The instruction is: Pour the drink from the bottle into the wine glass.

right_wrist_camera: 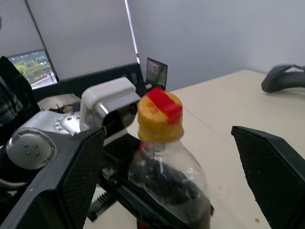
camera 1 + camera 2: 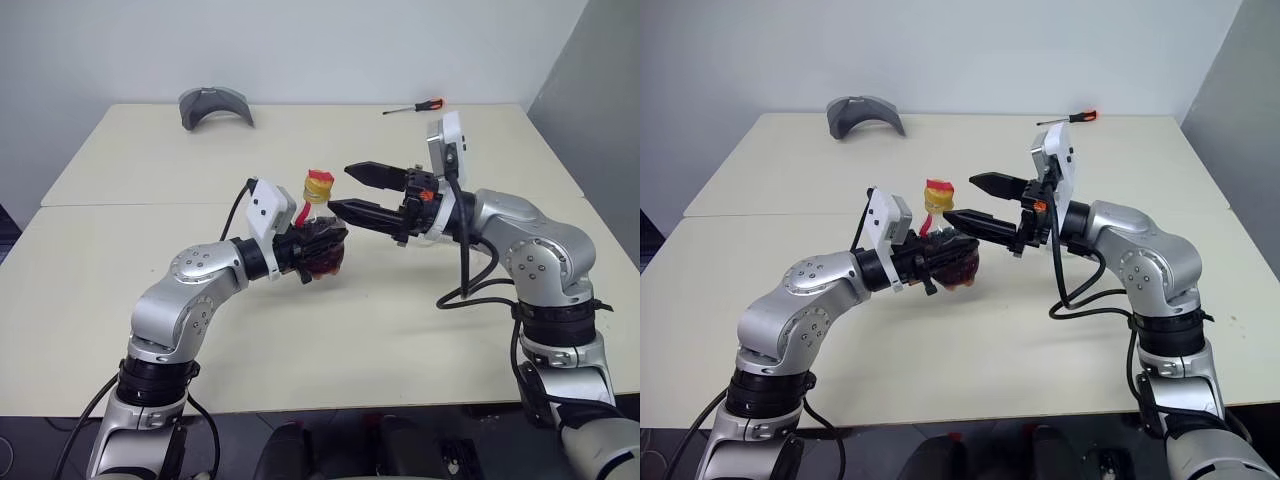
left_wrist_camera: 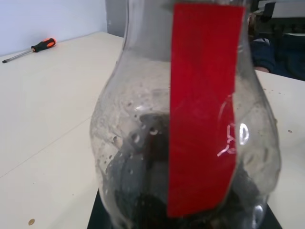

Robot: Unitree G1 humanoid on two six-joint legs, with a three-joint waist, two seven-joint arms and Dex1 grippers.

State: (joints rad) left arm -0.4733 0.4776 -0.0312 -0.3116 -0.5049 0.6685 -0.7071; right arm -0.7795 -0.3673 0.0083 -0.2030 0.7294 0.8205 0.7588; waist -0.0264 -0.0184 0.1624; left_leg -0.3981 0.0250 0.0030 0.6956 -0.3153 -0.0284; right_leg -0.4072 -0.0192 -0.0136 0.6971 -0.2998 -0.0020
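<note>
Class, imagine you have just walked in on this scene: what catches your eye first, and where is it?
At mid-table, the left claw is shut on a small clear bottle with a yellow cap, a red strip label and a dark drink at its bottom. The right claw hangs open beside the cap, one finger on either side. Far behind lie an orange-handled screwdriver and a grey curved object.

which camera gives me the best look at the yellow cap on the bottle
The right wrist view: the cap sits centred and close between the open right gripper, with the red strip over its top. Both eye views show it small above the left gripper, which is shut on the bottle. The left wrist view shows the bottle's body, with the cap above its frame.
</note>
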